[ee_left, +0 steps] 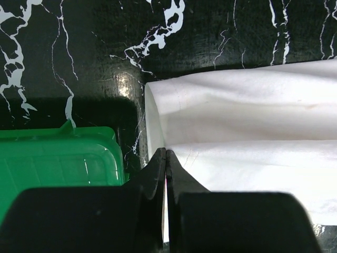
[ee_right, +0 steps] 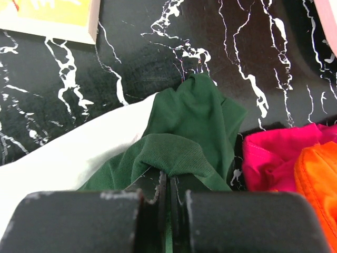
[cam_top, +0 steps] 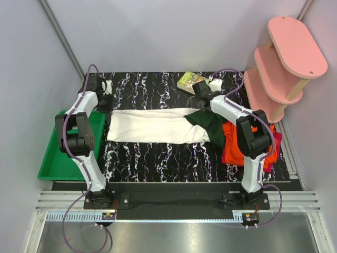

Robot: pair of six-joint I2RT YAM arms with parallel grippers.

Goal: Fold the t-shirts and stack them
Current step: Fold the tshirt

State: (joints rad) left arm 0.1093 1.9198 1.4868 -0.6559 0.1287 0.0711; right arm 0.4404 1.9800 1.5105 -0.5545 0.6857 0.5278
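Observation:
The cream-white t-shirt (cam_top: 152, 125) lies as a long folded band across the black marble table, its dark green sleeves (cam_top: 208, 124) bunched at the right end. My left gripper (cam_top: 107, 108) is shut on the shirt's left edge (ee_left: 158, 121); in the left wrist view the closed jaws (ee_left: 166, 153) have a sliver of white cloth between them. My right gripper (cam_top: 202, 108) is shut on a fold of green sleeve (ee_right: 195, 116), its jaws (ee_right: 169, 176) pinching the cloth. The orange t-shirt (cam_top: 237, 139) and magenta t-shirt (cam_top: 271, 145) lie crumpled at the right, under the right arm.
A green plastic tray (cam_top: 52, 158) sits at the table's left end, close to the left gripper (ee_left: 58, 158). A small green illustrated book (cam_top: 190, 81) lies at the back. A pink tiered shelf (cam_top: 284, 58) stands at the back right.

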